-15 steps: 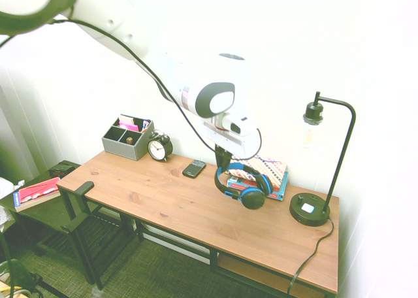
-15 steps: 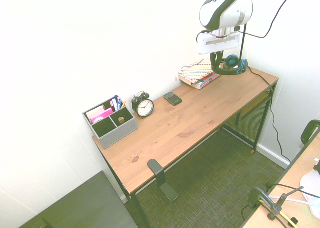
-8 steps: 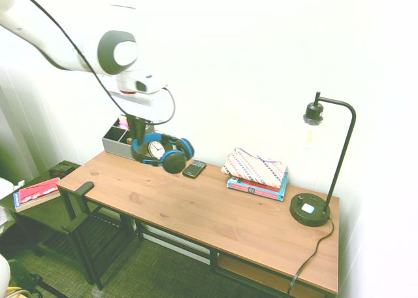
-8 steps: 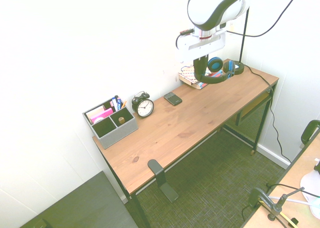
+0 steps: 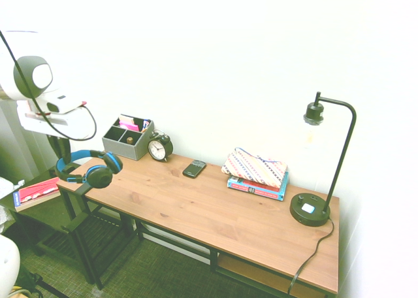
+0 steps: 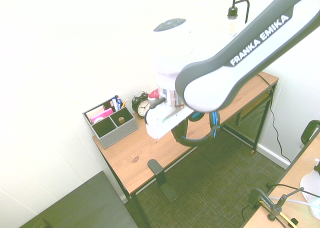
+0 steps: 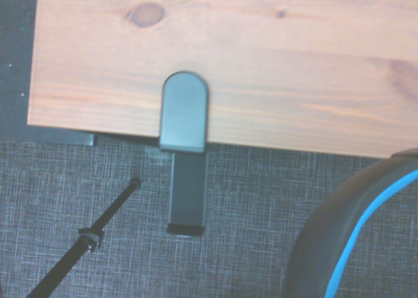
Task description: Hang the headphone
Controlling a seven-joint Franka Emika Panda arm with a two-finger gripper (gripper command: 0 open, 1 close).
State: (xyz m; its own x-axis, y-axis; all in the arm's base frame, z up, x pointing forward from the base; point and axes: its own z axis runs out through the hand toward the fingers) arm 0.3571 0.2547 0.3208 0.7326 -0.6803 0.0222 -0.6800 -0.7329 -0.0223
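Fingers are pinching the headphone [image 5: 88, 168] by its blue headband, gripper [image 5: 63, 155] pointing down. Headphone is hanging in the air well above desk height, out in front of the desk's front edge near the black hook [image 5: 83, 187], not touching it; two ear cups are dangling well above the level of that edge.

Along the back edge of the desk: one grey organizer [image 5: 128, 138], one alarm clock [image 5: 159, 147], one phone [image 5: 193, 168], one stack of books [image 5: 257, 174] under a patterned pouch. One black lamp [image 5: 321, 161] is standing at the far end. One red book [image 5: 38, 193] is lying on a low side table beyond the hook end.

Second exterior view: the arm is covering most of the desk; organizer [image 6: 110, 120], hook [image 6: 156, 169] and headband [image 6: 202, 130] are showing. Wrist view: hook [image 7: 185, 148] is clamped on the desk's front edge, with carpet below and a slice of headband [image 7: 353, 239].
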